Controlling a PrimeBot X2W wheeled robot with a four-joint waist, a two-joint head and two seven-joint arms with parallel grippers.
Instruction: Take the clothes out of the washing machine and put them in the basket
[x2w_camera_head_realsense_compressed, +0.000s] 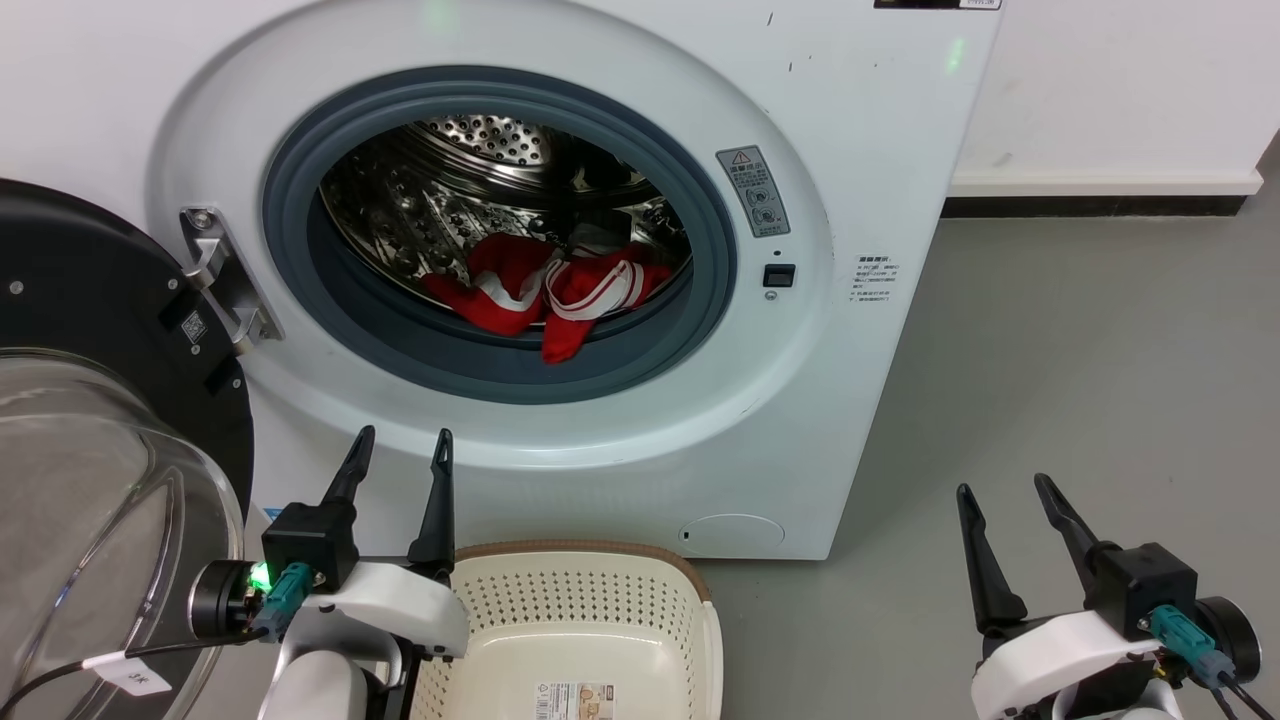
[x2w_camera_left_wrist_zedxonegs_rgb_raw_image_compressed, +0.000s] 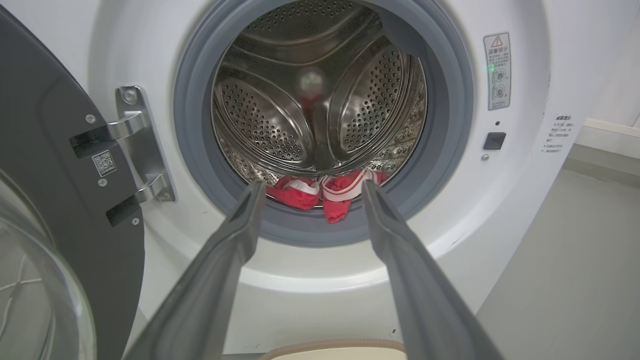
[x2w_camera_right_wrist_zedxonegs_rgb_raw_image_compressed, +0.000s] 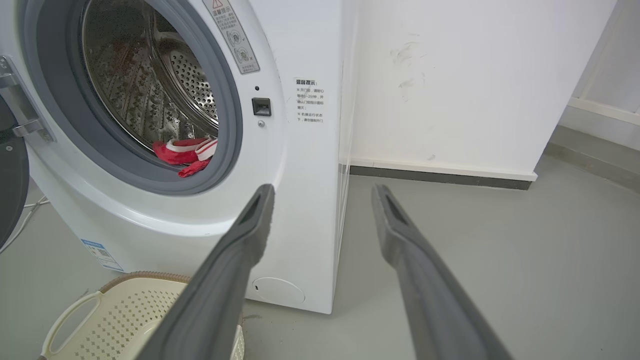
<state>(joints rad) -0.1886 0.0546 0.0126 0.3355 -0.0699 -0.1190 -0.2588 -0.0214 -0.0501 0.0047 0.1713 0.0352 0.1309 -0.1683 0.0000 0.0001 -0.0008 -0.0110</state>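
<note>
The white washing machine (x2w_camera_head_realsense_compressed: 880, 150) stands on a grey floor (x2w_camera_head_realsense_compressed: 1100, 380) against a white wall. Its round black-framed glass door (x2w_camera_head_realsense_compressed: 90, 300) is swung fully open to the robot's left on a metal hinge (x2w_camera_head_realsense_compressed: 225, 285), leaving the opening clear. A grey rubber ring (x2w_camera_head_realsense_compressed: 300, 250) frames the shiny perforated drum (x2w_camera_head_realsense_compressed: 440, 200).

The cream basket (x2w_camera_head_realsense_compressed: 690, 590) with its brown rim sits on the floor just in front of the machine, below the opening. A paper label (x2w_camera_head_realsense_compressed: 575, 700) lies on its base.

The clothes (x2w_camera_head_realsense_compressed: 520, 285), red with white stripe trim, lie crumpled at the front bottom of the drum. One red end hangs over the lip onto the rubber ring.

The left gripper (x2w_camera_head_realsense_compressed: 404, 434) hangs in front of the machine, below the opening and over the basket's left rear corner, its fingers spread and holding nothing. The right gripper (x2w_camera_head_realsense_compressed: 1002, 485) is over bare floor, off to the machine's right, its fingers likewise parted and empty.
</note>
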